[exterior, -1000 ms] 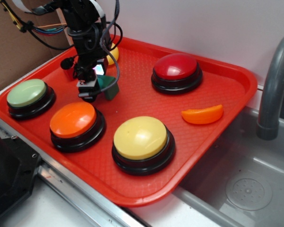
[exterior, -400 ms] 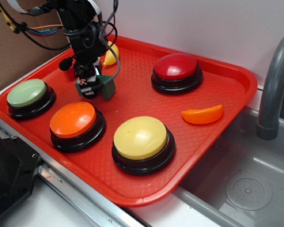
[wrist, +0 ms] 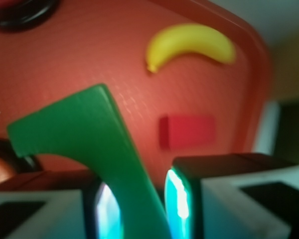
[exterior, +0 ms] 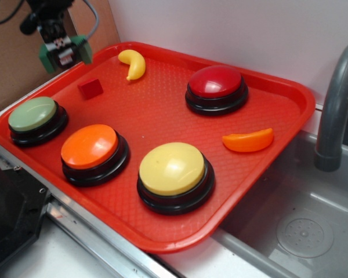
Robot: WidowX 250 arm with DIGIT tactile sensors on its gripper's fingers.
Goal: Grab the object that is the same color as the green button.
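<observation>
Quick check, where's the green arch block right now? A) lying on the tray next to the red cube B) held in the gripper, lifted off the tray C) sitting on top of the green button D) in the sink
B: the green arch block sits between the gripper fingers, raised above the tray at its far left corner; the wrist view shows it clamped, with the red cube on the tray below.

Four buttons point(exterior: 171, 168), four small toys point(exterior: 133, 63)
</observation>
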